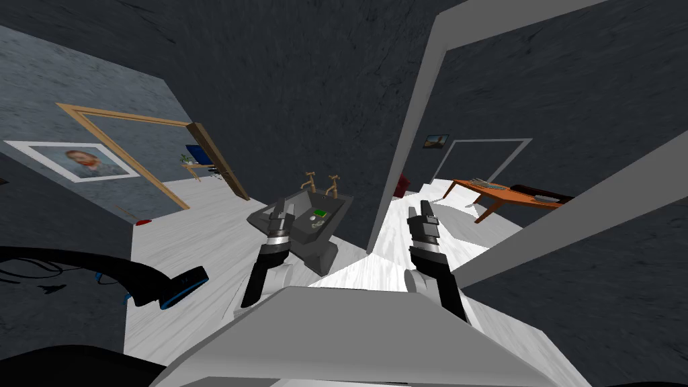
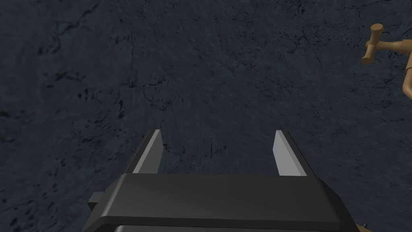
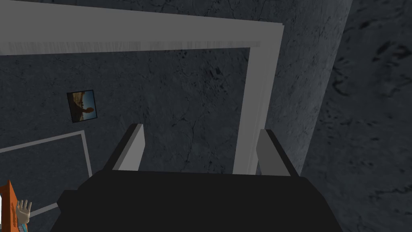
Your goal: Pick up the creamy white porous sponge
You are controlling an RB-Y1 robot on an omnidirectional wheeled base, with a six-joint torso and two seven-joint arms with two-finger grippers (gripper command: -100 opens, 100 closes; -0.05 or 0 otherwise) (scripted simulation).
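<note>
The creamy white sponge (image 1: 313, 218) is probably that pale speck in the dark grey basin (image 1: 316, 247), beside a green block (image 1: 321, 213). Light and squashy; pinch its sides gently. Left gripper (image 2: 219, 137) and right gripper (image 3: 200, 131) fingers stand released.

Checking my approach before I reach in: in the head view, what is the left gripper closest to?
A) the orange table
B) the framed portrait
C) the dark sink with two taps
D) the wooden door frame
C: the left gripper, open, sits right by the rim of the dark sink, which has two taps at its back.
</note>
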